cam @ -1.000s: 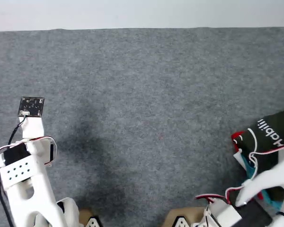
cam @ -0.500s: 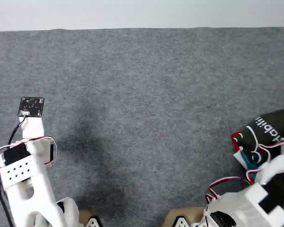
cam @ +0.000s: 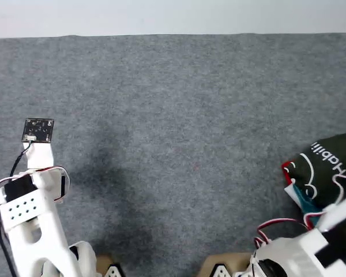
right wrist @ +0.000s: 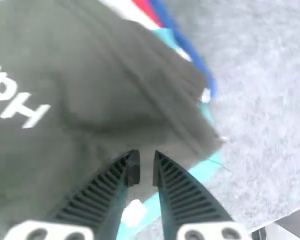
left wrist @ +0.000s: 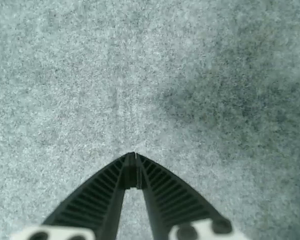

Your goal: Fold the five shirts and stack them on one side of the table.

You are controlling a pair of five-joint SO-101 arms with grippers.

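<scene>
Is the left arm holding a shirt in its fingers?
No, the left arm's fingers meet tip to tip over the bare grey mat, with no cloth between them.

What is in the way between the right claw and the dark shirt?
Nothing that shows. The right gripper hangs right over the dark shirt, which tops the stack, and its fingers are slightly apart.
</scene>
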